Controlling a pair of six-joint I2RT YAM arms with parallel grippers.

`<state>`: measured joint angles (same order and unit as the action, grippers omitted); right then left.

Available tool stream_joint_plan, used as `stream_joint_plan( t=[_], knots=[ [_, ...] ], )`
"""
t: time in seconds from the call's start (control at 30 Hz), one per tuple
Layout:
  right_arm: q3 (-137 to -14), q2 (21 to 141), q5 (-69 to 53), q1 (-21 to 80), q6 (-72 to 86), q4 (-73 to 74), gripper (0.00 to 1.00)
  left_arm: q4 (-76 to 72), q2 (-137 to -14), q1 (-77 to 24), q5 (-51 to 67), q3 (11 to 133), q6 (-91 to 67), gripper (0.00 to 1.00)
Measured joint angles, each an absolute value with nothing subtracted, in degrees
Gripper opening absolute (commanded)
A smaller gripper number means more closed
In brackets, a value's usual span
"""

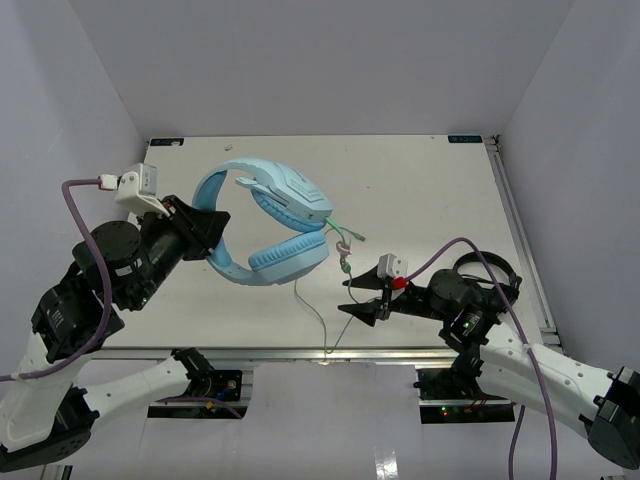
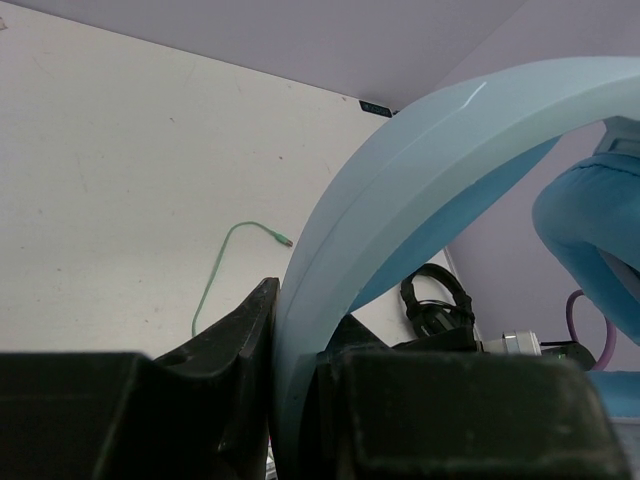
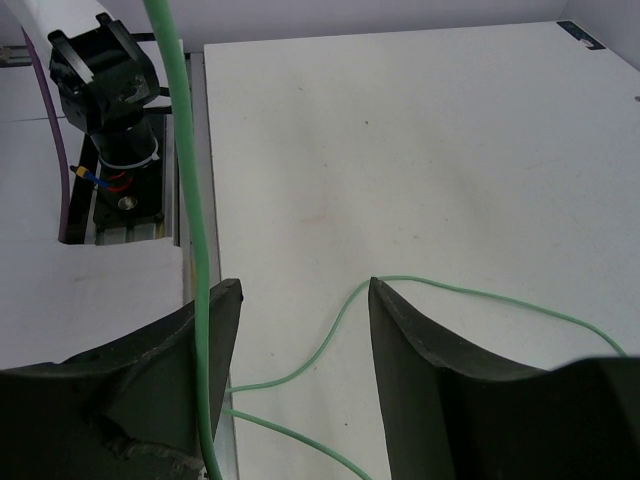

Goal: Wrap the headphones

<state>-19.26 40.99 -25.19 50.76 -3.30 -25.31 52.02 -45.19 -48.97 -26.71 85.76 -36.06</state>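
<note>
The light blue headphones (image 1: 272, 222) hang in the air over the table (image 1: 430, 190), at about 9 o'clock from its middle. The left fingers (image 1: 212, 243) pinch the wide headband (image 2: 400, 180) (down at its 8 o'clock side). The thin green cable (image 3: 192, 200) droops toward 6 o'clock. The right fingers (image 1: 355, 300) are spread apart beside it, holding nothing. Black headphones (image 1: 490, 272) lie at 3 o'clock.

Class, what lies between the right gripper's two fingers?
Strands of the pale green cable crossing over the white table; the right wrist view shows this.
</note>
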Motion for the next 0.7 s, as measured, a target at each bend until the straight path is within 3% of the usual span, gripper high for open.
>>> stream_joint_plan(
  t=[0.13,0.27,0.4,0.43,0.5,0.7],
  knots=[
    [-18.8,41.4,-25.7,50.8,-3.0,-27.2,0.57,51.9,-45.0,-49.0,-26.6,85.7,-36.2,0.0],
    [-18.0,41.9,-25.7,50.8,-2.5,-29.3,0.45,50.9,-44.3,-49.0,-25.9,85.1,-36.5,0.0],
    [-17.1,43.6,-26.2,50.7,-1.7,-31.2,0.29,47.1,-42.2,-48.9,-22.3,81.8,-36.8,0.0],
    [-17.1,44.5,-26.5,50.8,-1.6,-31.7,0.16,45.7,-41.6,-48.9,-20.5,80.4,-36.9,0.0],
    [-17.1,46.4,-27.1,50.8,-1.5,-32.6,0.08,43.4,-40.8,-48.9,-16.4,78.2,-37.0,0.0],
    [-17.9,49.3,-27.8,50.8,-1.3,-33.1,0.08,34.7,-41.5,-48.9,-2.0,72.0,-37.6,0.0]
  ],
)
